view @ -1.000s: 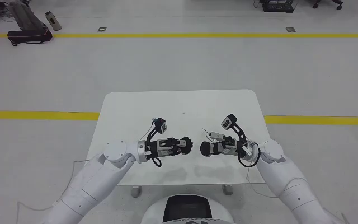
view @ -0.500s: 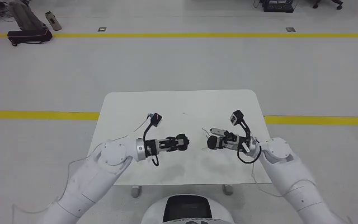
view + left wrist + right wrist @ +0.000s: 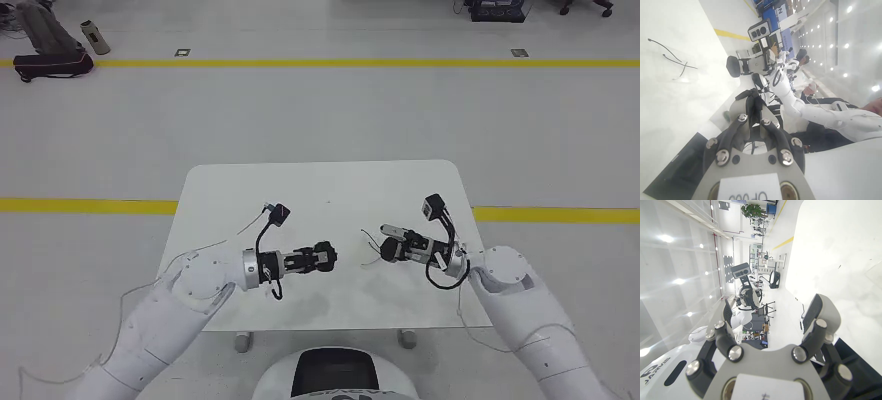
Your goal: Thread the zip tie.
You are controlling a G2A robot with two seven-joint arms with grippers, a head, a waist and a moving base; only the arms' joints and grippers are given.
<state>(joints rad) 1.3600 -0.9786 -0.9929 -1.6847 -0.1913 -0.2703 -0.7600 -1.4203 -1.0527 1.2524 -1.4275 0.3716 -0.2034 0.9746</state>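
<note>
Several thin black zip ties (image 3: pixel 672 56) lie loose and crossed on the white table (image 3: pixel 250 190); from above they show as fine dark lines (image 3: pixel 370 241) between the two arms. My left gripper (image 3: pixel 326 253) hovers just left of them with its dark fingers (image 3: pixel 751 98) pressed together and nothing visible between them. My right gripper (image 3: pixel 386 243) is just right of the ties, above the table. Its two padded fingers (image 3: pixel 813 311) stand wide apart with nothing in the gap (image 3: pixel 770 311). The left wrist view shows it beyond the ties (image 3: pixel 733 66).
The ties seem to rest on a faint clear sheet (image 3: pixel 685 79). The table's near edge (image 3: pixel 330 328) runs just below both grippers, and the far half of the table is bare. Yellow floor lines (image 3: pixel 90 206) run past the table.
Both grippers have drawn apart from the table's middle and moved a little farther from the near edge. The right one, already open a second ago, still has its fingers spread. The zip ties have not moved.
</note>
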